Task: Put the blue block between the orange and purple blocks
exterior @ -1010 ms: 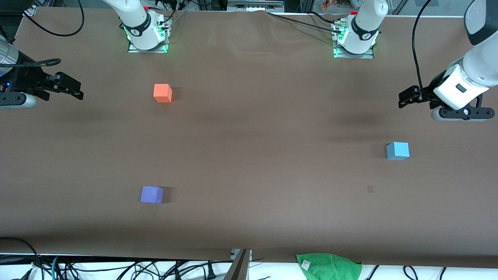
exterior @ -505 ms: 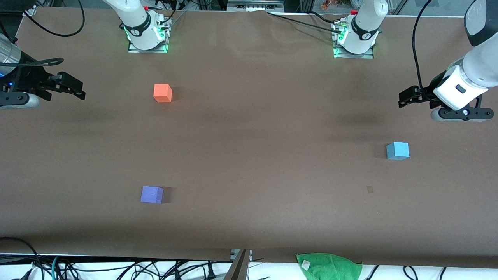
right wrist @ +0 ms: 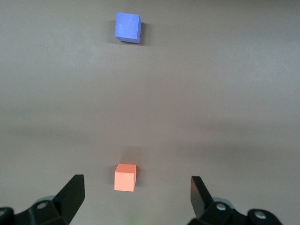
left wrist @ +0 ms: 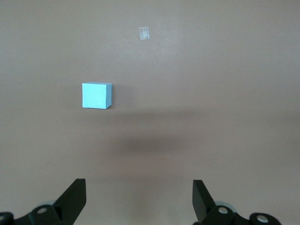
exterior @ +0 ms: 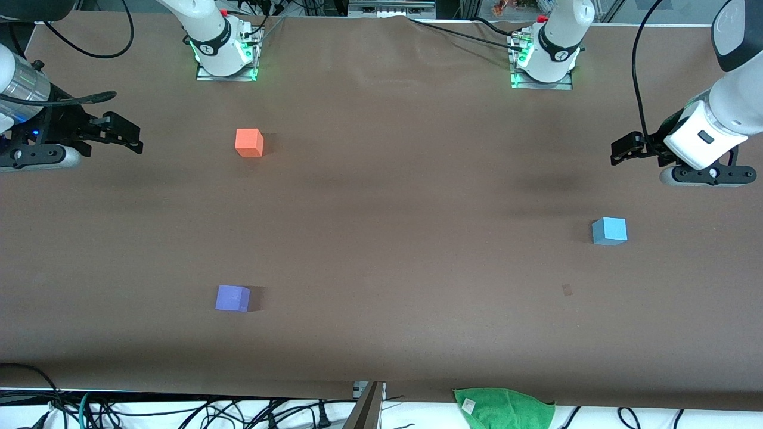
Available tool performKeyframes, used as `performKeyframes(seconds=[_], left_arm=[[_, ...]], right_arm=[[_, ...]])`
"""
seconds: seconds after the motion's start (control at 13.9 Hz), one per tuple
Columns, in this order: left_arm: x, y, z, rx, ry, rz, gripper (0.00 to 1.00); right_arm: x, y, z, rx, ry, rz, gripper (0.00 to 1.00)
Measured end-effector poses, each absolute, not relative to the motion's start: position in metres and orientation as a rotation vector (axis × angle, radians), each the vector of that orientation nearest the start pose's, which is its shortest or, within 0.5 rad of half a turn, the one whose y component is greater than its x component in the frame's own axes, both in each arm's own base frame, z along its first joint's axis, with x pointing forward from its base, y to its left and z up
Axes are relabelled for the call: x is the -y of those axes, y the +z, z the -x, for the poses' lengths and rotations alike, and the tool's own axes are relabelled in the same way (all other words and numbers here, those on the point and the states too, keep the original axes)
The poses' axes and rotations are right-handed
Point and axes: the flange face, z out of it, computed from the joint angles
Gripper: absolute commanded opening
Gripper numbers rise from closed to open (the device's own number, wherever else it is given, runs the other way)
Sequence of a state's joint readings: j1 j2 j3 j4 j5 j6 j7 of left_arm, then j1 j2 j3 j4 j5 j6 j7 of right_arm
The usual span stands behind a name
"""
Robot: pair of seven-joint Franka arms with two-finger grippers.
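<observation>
The blue block [exterior: 609, 231] sits alone on the brown table toward the left arm's end; it also shows in the left wrist view [left wrist: 96, 95]. The orange block [exterior: 249, 142] and the purple block [exterior: 232, 298] sit toward the right arm's end, well apart, the purple one nearer the front camera. Both show in the right wrist view, orange [right wrist: 125, 177] and purple [right wrist: 128, 26]. My left gripper [exterior: 623, 152] is open and empty over bare table, apart from the blue block [left wrist: 139, 199]. My right gripper [exterior: 128, 138] [right wrist: 137, 197] is open and empty over the table's end, short of the orange block.
A green cloth [exterior: 503, 408] lies at the table's front edge. A small tape mark [exterior: 567, 290] is on the table near the blue block, also in the left wrist view [left wrist: 144, 33]. Cables run along the front edge.
My right gripper has moved a little toward the orange block. The left arm and all three blocks have not moved.
</observation>
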State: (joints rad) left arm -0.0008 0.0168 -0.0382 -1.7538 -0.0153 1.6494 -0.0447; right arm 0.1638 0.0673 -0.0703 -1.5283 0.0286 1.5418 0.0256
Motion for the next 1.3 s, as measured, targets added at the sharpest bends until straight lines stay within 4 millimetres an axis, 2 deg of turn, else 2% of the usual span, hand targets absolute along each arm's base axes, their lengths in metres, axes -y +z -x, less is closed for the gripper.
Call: performKeyframes(seconds=[0.36,0.58,0.87,1.08,1.3], left_arm=[[0.023,0.532,-0.556,0.012,0.204,3.146,1.0],[0.022,0.527,-0.558,0.016,0.218,3.145,1.0],[0.005,0.516,-0.575,0.059,0.269,3.144,1.0],[0.002,0.517,-0.587,0.066,0.259,3.146,1.0],[-0.014,0.519,-0.598,0.058,0.241,3.151,1.0]], right_arm=[[-0.062,0.615,-0.564,0.123,0.074,3.117,1.0],[-0.074,0.616,-0.563,0.16,0.072,3.121,1.0],[-0.081,0.615,-0.566,0.192,0.036,3.158,1.0],[-0.085,0.614,-0.572,0.198,-0.013,3.154,1.0],[-0.082,0.617,-0.574,0.181,-0.038,3.133,1.0]])
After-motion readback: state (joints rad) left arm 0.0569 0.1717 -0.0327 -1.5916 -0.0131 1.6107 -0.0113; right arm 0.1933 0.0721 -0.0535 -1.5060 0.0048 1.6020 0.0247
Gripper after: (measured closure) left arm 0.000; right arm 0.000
